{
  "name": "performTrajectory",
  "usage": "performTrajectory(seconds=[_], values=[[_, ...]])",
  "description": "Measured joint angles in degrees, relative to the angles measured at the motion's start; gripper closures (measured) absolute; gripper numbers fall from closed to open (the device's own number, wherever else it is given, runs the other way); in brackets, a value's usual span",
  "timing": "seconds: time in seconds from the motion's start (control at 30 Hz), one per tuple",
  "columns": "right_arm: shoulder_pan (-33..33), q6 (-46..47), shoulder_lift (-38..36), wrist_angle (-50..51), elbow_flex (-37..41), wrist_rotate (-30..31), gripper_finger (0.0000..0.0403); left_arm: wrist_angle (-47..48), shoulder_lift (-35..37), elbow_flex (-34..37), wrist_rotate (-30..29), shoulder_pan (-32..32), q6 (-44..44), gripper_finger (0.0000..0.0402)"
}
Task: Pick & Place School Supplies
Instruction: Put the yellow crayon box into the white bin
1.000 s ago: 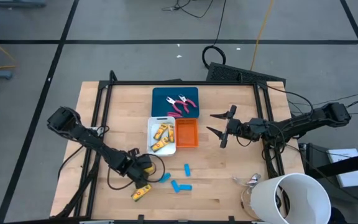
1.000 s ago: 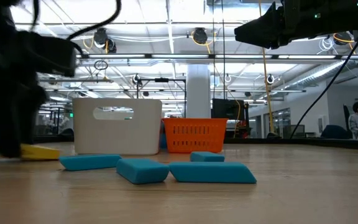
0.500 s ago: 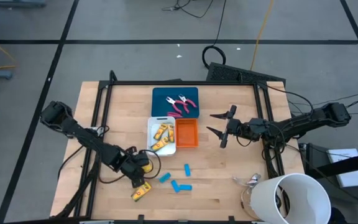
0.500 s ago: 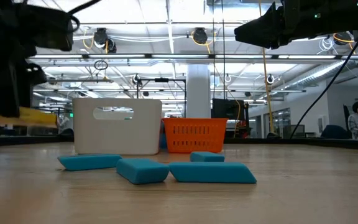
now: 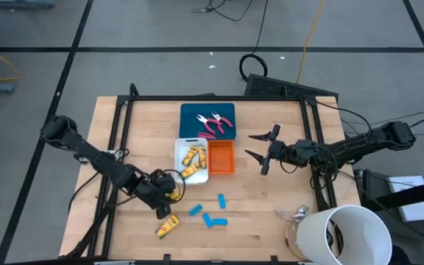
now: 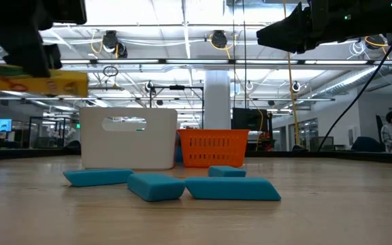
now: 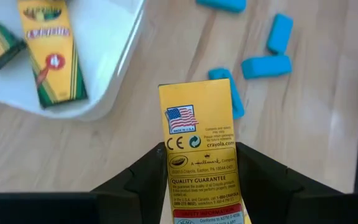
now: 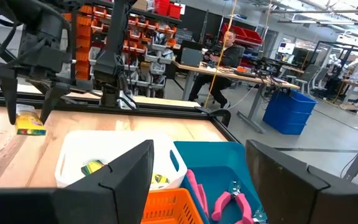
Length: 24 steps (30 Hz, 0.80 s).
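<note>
The left hand (image 5: 169, 193) has risen off the tabletop (image 5: 112, 147) with a yellow crayon box (image 7: 202, 155) since a second ago, when it was low beside the box lying near the front edge; it now hangs just short of the white tray (image 5: 180, 174). The right arm has not moved, and its hand (image 5: 258, 152) hovers with fingers wide apart beside the orange tray (image 5: 220, 168).

At the front right corner stands the big white cup (image 5: 344, 234). At the back sits the teal tray (image 5: 194, 116), holding three pink pliers (image 5: 215, 123). In front of it, side by side, are the white tray, with several yellow boxes (image 5: 191, 161) inside, and the orange tray.

The left hand's fingers are clamped on the lifted box, which is held level in the air. Another yellow box (image 5: 167, 229) lies on the wood near the front edge. Four blue pieces (image 5: 210, 214) lie loose on the tabletop to its right, close together.
</note>
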<state>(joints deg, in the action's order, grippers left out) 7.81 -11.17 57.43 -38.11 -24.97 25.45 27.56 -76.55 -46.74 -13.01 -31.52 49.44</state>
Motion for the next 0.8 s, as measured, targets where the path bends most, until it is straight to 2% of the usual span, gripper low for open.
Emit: performTrajectory(seconds=[0.37, 0.8], values=[[0.0, 0.0, 0.0, 0.0, 0.0, 0.0, 0.0156, -2.3, 0.5, -2.8, 0.0, 7.8, -7.1, 0.0225], [0.0, 0.0, 0.0, 0.0, 0.0, 0.0, 0.0156, -2.7, 0.5, -4.0, -0.7, 20.5, -17.9, 0.0225]])
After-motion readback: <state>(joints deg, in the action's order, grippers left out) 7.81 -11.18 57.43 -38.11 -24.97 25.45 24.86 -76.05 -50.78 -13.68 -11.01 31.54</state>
